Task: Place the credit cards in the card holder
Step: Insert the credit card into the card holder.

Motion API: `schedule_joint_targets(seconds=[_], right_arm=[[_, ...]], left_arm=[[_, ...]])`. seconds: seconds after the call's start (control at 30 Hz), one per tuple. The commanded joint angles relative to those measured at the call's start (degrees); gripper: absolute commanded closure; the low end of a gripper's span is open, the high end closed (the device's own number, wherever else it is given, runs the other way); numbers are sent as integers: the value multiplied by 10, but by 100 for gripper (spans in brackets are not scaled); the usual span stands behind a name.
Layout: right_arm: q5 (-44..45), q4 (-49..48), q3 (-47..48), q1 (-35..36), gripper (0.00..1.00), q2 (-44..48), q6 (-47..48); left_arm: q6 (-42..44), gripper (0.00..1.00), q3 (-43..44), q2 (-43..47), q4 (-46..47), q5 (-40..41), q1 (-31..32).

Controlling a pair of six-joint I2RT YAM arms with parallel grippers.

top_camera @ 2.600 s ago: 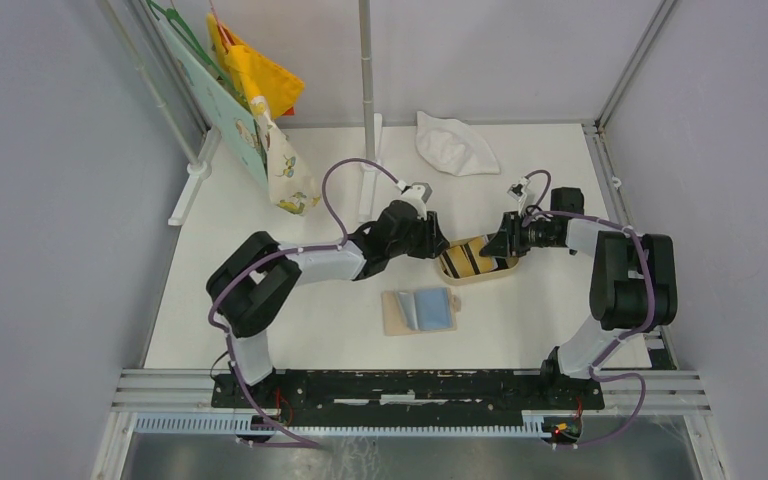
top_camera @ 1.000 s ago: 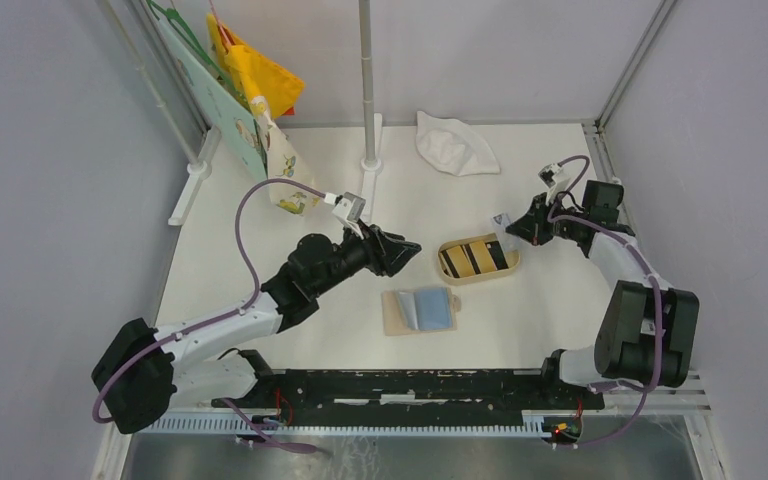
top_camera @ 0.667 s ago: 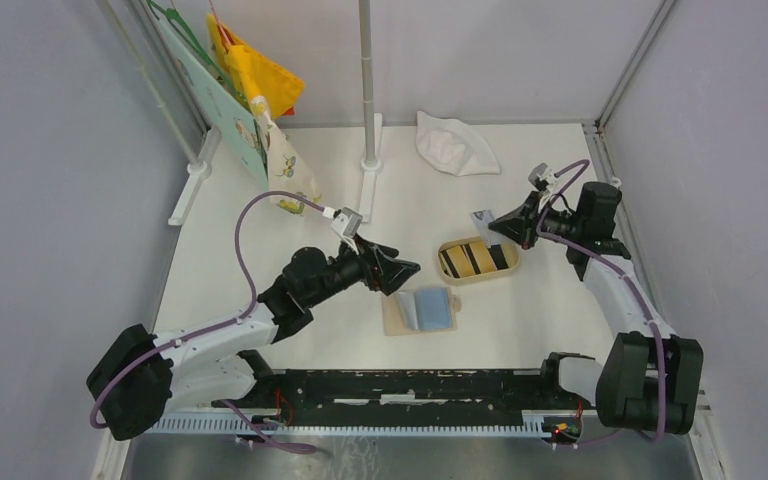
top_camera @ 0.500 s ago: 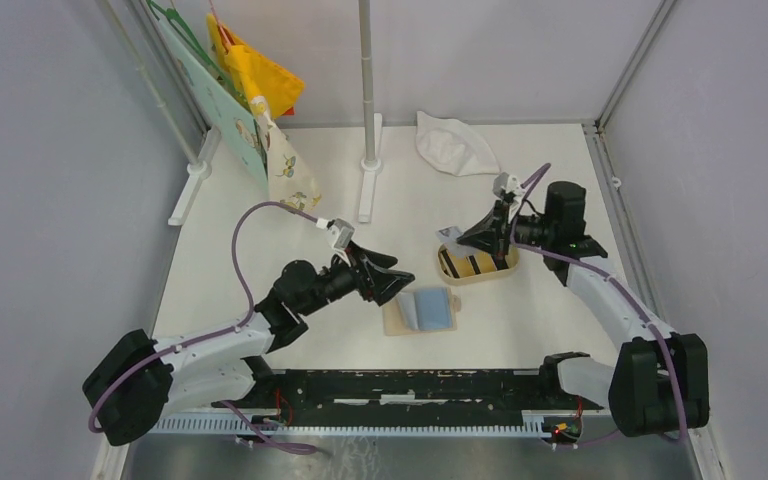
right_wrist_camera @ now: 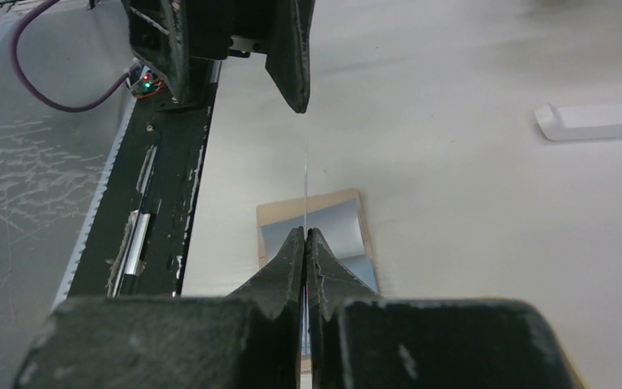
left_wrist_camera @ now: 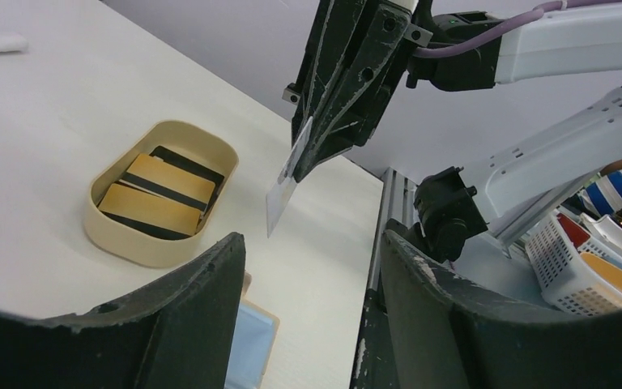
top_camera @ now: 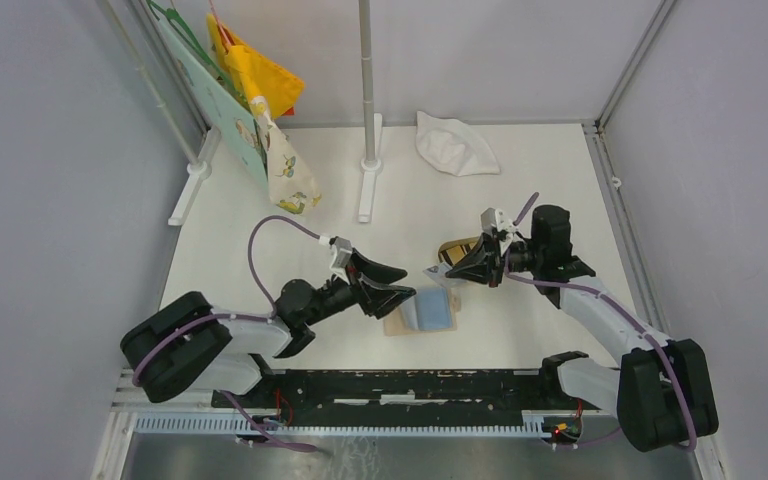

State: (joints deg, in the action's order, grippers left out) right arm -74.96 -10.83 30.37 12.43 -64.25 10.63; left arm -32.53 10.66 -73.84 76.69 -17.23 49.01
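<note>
The card holder lies open on the table, light blue lining up, also visible in the right wrist view. My right gripper is shut on a grey-white credit card, held on edge well above the holder's far edge. From the wrist, that card shows edge-on between my right gripper tips. My left gripper stands open just left of the holder, holding nothing. Through my left gripper I see the held card and orange and black credit cards in a tan oval tray.
The tan tray sits behind the right gripper, mostly hidden. A white cloth lies at the back, beside a pole on a stand. Coloured items hang at back left. A black rail runs along the near edge.
The right gripper lifted a grey-white card away from the tray and carried it left and nearer, over the card holder. The left arm drew back and rose beside the holder's left edge.
</note>
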Motion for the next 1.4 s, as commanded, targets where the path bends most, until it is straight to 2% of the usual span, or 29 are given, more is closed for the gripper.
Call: schedule_joint_targets(seconds=[0.0, 0.17, 0.33, 0.57, 0.67, 0.77, 0.87, 0.9, 0.97, 1.03, 1.1, 1.17, 1.23, 1.37], right_arm=[[-77, 53, 22, 10, 96, -3, 106], [-110, 192, 42, 15, 94, -4, 259], [-74, 131, 35, 24, 96, -19, 178], [-70, 126, 32, 33, 96, -19, 175], [-71, 124, 30, 35, 96, -16, 176], [-65, 122, 29, 36, 96, -17, 174], [-58, 119, 27, 39, 95, -23, 169], [-52, 118, 26, 40, 93, -23, 167], [-32, 113, 23, 44, 87, -22, 157], [-15, 98, 18, 46, 75, -20, 151], [4, 103, 19, 46, 63, -16, 157], [37, 164, 34, 46, 53, -9, 218], [55, 208, 47, 46, 49, -6, 260], [51, 215, 45, 50, 49, -9, 268]], left_arm=[[36, 35, 18, -50, 136, -32, 3], [39, 44, 38, -96, 137, -40, 6], [42, 49, 57, -122, 139, -58, 21], [66, 51, 65, -158, 143, -57, 43], [78, 55, 66, -174, 142, -50, 43], [80, 68, 73, -186, 139, -57, 43], [76, 94, 86, -191, 132, -73, 43], [75, 98, 88, -189, 128, -76, 42], [75, 98, 87, -181, 121, -74, 42], [82, 98, 83, -167, 106, -69, 42], [94, 98, 82, -145, 53, -69, 39], [105, 98, 94, -109, -33, -89, 30], [120, 98, 116, -78, -144, -114, 15], [179, 98, 162, -31, -339, -124, 12]])
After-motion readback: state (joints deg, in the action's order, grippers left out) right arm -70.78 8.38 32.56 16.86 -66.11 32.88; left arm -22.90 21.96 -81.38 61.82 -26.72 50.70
